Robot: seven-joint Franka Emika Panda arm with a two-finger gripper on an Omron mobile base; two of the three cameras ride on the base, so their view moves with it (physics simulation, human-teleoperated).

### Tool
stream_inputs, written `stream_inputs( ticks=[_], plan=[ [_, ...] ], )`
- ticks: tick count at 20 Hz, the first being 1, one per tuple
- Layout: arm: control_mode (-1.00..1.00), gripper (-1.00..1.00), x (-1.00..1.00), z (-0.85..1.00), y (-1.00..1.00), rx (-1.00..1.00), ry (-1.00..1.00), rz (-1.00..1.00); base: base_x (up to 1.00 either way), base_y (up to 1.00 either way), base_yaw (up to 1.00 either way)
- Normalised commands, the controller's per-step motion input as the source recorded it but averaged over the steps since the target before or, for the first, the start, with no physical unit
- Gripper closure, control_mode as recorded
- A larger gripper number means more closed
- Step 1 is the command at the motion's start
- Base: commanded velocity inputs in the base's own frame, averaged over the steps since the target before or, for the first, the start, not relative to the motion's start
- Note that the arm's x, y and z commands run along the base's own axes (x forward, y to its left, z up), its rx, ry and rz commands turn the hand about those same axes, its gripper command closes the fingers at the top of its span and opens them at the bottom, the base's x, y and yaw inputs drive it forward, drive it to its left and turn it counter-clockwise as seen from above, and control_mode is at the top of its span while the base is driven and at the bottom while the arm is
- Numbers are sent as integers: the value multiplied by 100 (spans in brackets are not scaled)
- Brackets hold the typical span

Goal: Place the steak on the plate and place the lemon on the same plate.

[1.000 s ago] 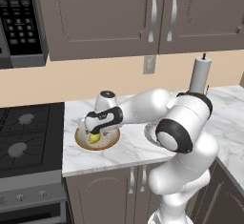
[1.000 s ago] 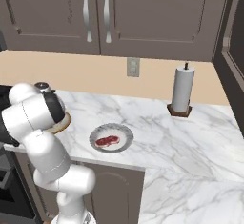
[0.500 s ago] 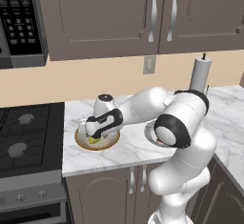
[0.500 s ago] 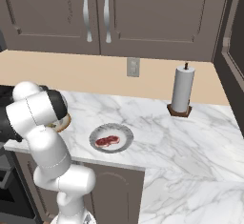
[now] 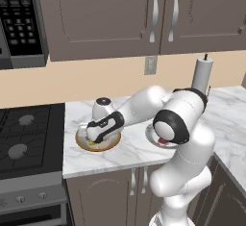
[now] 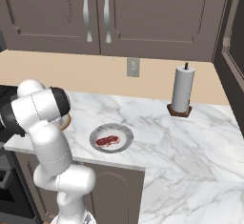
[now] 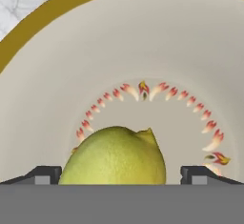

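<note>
Open gripper (image 7: 121, 175) straddling lemon (image 7: 114, 156) in bowl (image 7: 57, 75), no legible writing

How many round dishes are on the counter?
2. A tan bowl with a brown rim sits near the stove, holding the yellow oval lemon. A light-grey plate with a darker rim lies further right, holding the red-pink steak. The arm may hide more.
</note>
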Motion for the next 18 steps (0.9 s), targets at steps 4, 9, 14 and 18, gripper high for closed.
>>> stream_inputs(
  ticks=[4, 9, 14, 18],
  plan=[
    [-100, 100, 3, -2, 4, -2, 0, 0, 0, 0, 0],
    [-100, 100, 0, 0, 0, 0, 0, -1, 0, 0, 0],
    [-100, 100, -11, 23, -9, 0, -14, -11, 0, 0, 0],
    [-100, 100, -19, 89, -23, 0, -32, -25, 0, 0, 0]
  ],
)
